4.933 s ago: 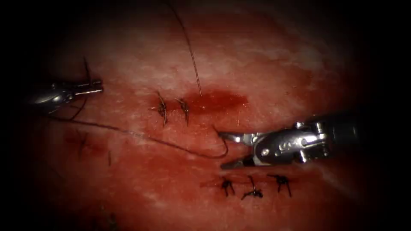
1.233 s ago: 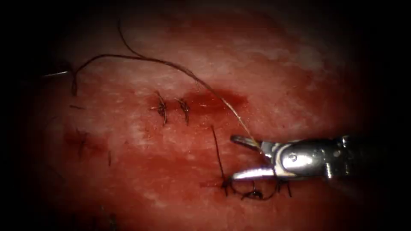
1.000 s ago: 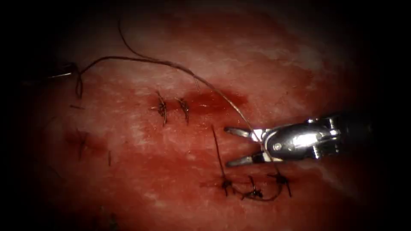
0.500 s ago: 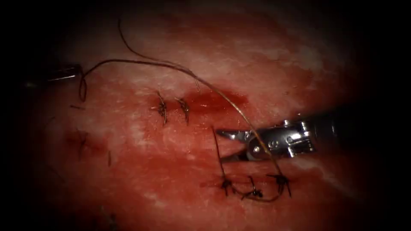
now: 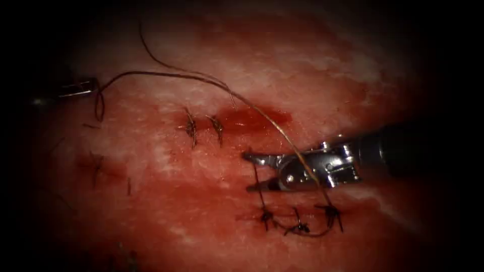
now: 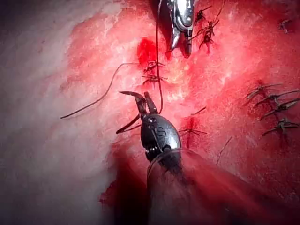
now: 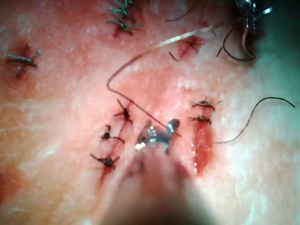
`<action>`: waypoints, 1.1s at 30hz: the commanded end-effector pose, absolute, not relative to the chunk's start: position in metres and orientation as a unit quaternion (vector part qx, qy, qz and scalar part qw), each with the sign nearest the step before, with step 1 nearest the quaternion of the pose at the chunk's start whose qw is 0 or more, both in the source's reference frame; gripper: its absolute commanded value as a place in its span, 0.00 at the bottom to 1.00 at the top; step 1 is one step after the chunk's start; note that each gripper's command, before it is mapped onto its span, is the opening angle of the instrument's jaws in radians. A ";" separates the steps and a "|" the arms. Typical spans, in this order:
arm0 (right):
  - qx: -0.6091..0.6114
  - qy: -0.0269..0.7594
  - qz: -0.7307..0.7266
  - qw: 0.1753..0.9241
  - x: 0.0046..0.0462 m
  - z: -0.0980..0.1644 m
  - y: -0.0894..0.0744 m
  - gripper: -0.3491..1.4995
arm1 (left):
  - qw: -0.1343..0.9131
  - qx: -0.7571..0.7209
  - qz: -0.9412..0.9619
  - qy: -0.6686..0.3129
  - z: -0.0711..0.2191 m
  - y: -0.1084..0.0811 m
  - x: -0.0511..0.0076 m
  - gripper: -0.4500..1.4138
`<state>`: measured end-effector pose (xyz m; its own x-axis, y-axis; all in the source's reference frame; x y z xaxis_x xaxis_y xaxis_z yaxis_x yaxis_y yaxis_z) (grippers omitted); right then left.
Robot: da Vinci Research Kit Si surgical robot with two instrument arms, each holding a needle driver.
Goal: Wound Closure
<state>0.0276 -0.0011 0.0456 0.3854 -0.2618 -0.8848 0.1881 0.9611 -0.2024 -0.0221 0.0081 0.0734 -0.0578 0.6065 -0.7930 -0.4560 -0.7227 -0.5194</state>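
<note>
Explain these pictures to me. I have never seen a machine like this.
This is a bench surgical robot practising stitches on pork belly, the tissue. One picture looks down from an endoscope; the other two come from cameras riding on each arm.

The left arm's tool has its jaws open, with no curved needle to be seen in its grip. The thread runs from there across to the right arm's tool, whose jaws are open and hold nothing; a thread tail stands between them.

Finished stitches and red fluid lie on the tissue.
</note>
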 end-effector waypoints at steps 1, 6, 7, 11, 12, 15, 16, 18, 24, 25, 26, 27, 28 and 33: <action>-0.030 0.536 -0.138 0.832 0.0281 0.046 -0.002 0.61 | 0.367 -0.580 0.724 -0.066 0.074 0.007 -0.0226 0.01; 0.015 0.539 -0.170 0.825 0.0280 0.045 -0.003 0.00 | 0.367 -0.580 0.724 -0.066 0.074 0.007 -0.0226 0.01; 0.017 0.539 -0.171 0.825 0.0279 0.044 -0.003 0.00 | 0.367 -0.580 0.724 -0.066 0.074 0.007 -0.0226 0.01; 0.027 0.530 -0.180 0.828 0.0278 0.043 -0.003 0.00 | 0.367 -0.580 0.724 -0.067 0.074 0.007 -0.0226 0.00; 0.030 0.530 -0.181 0.828 0.0278 0.042 -0.003 0.00 | 0.367 -0.580 0.724 -0.067 0.074 0.007 -0.0226 0.00; 0.037 0.532 -0.180 0.827 0.0280 0.040 -0.003 0.00 | 0.366 -0.580 0.725 -0.066 0.074 0.007 -0.0226 0.00; 0.038 0.532 -0.179 0.827 0.0280 0.040 -0.003 0.00 | 0.364 -0.580 0.726 -0.064 0.074 0.007 -0.0226 0.00; 0.041 0.532 -0.177 0.827 0.0281 0.038 -0.003 0.00 | 0.364 -0.580 0.726 -0.064 0.074 0.007 -0.0226 0.00; 0.045 0.534 -0.173 0.826 0.0288 0.036 -0.004 0.00 | 0.364 -0.581 0.725 -0.063 0.074 0.007 -0.0227 0.00; 0.049 0.536 -0.176 0.824 0.0290 0.036 -0.004 0.00 | 0.364 -0.581 0.725 -0.063 0.074 0.007 -0.0228 0.00; 0.052 0.536 -0.178 0.823 0.0292 0.036 -0.004 0.00 | 0.364 -0.581 0.725 -0.063 0.074 0.007 -0.0228 0.00; 0.056 0.536 -0.181 0.823 0.0294 0.035 -0.004 0.00 | 0.364 -0.581 0.725 -0.063 0.074 0.007 -0.0228 0.00; 0.060 0.535 -0.185 0.822 0.0296 0.035 -0.005 0.00 | 0.364 -0.581 0.725 -0.063 0.074 0.007 -0.0228 0.00; 0.076 0.540 -0.197 0.814 0.0307 0.034 -0.006 0.00 | 0.364 -0.580 0.726 -0.063 0.074 0.007 -0.0228 0.00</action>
